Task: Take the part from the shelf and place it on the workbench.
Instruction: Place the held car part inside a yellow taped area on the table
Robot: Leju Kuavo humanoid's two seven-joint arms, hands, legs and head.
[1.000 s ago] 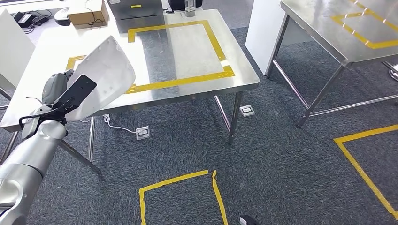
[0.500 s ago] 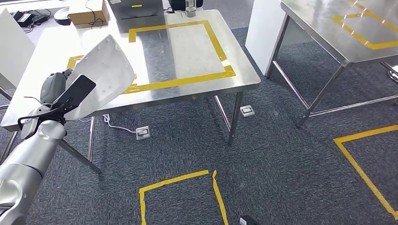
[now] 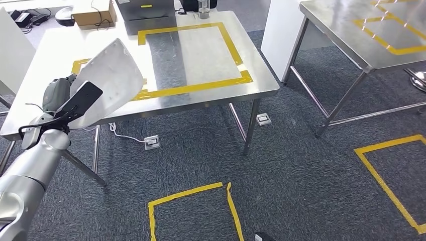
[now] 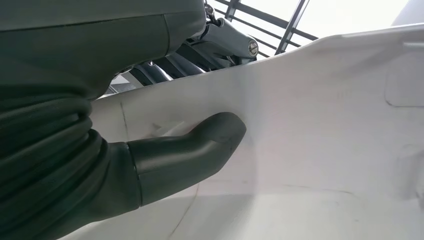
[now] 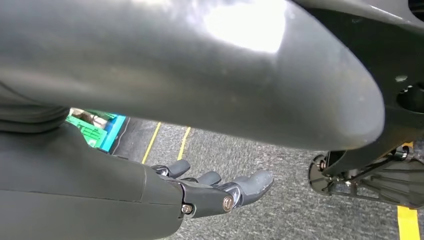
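Part [image 3: 110, 80], gripped by the left hand [image 3: 60, 98], stands tilted, long axis rising toward the workbench [image 3: 211, 95]; right hand [image 5: 220, 192] empty, fingers apart.

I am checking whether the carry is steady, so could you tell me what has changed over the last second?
Little has changed. The whole head view has shifted slightly, so the camera moved, not the things. The left hand still holds the white part raised in front of the workbench, in the same pose. Nothing was let go or set down.
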